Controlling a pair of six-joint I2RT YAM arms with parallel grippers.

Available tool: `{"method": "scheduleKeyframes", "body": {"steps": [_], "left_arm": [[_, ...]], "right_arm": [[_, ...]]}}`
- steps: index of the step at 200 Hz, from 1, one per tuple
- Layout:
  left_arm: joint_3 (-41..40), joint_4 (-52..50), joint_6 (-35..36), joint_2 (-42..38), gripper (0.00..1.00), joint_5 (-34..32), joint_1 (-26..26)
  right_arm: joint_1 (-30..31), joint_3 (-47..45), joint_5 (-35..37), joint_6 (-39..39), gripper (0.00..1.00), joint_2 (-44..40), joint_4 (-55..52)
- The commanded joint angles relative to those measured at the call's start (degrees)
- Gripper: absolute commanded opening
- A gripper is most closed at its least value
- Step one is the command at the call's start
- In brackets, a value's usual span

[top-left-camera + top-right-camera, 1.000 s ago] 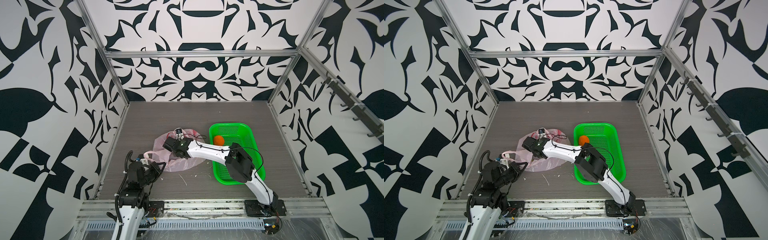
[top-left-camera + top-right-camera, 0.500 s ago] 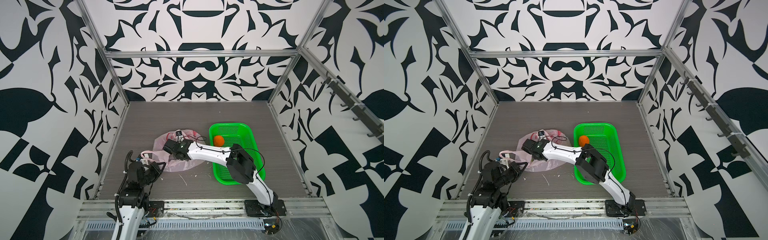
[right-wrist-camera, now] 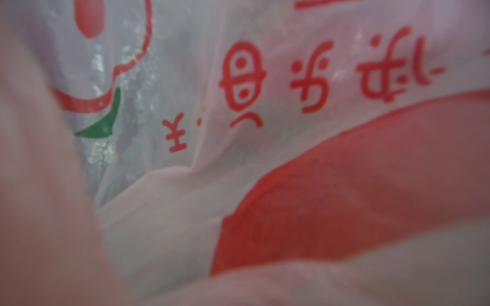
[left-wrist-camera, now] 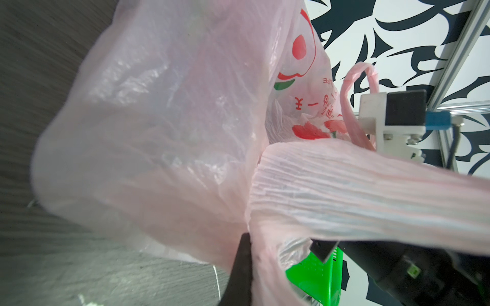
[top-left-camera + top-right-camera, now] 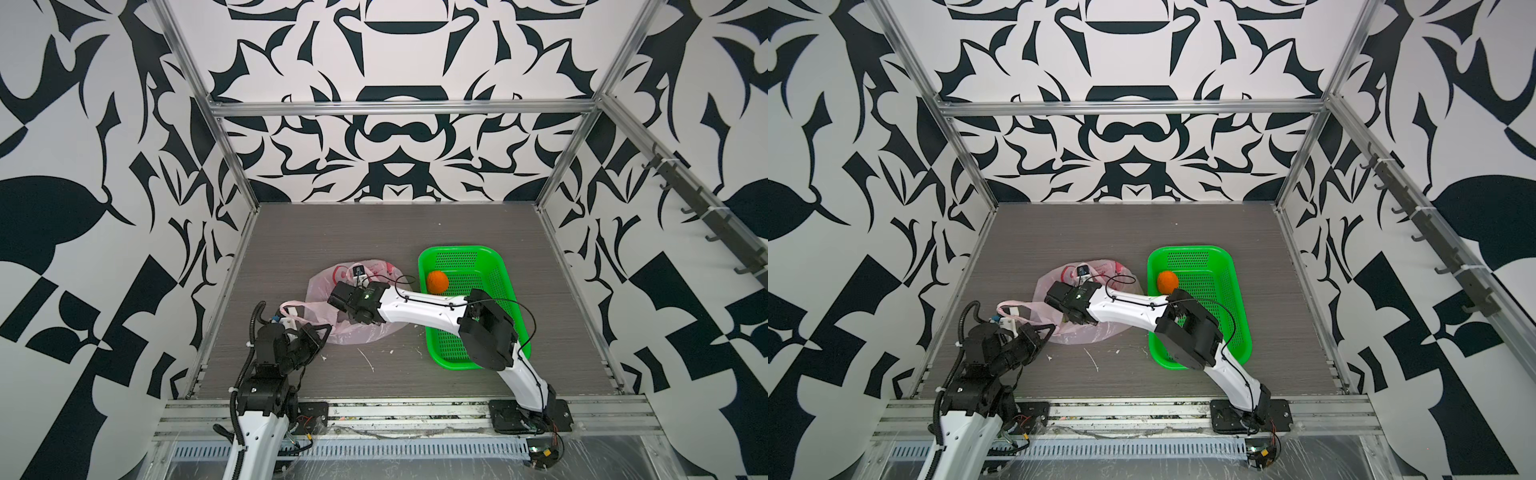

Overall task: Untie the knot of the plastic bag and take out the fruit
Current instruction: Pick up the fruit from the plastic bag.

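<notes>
The left gripper (image 5: 323, 332) is clenched, its fingers (image 4: 242, 265) pinching the film of the plastic bag (image 5: 365, 336) at the rim of its mouth. In the left wrist view a pleated band of that film runs taut away from the pinch. One handle loop (image 5: 291, 307) curls just behind these fingers, over the wrist. The right gripper (image 5: 337, 296) reaches across the bag from the basket side, its tips sunk in the film opposite the left fingers and near them. Whether it is released or grasping cannot be told, since the right wrist view is filled with blurred pink film and red print. The bag lies slack on the table (image 5: 374, 232), between the two sets of fingers and spreading beyond the right ones. Its contents cannot be made out through the film. The orange (image 5: 437, 281) sits in the green basket (image 5: 457, 250), well behind the right fingers, beside that arm's forearm and apart from the bag.
</notes>
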Motion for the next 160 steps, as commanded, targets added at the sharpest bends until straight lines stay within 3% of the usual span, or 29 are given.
{"method": "scheduleKeyframes", "body": {"steps": [1,160], "left_arm": [[-0.14,1.04,0.50,0.43,0.00,-0.54,0.06],[1.29,7.58,1.67,7.81,0.00,-0.16,0.01]], "right_arm": [[0.45,-0.01,-0.01,-1.37,0.21,-3.92,1.08],[0.49,4.84,-0.60,-7.09,0.18,-4.22,8.88]]}}
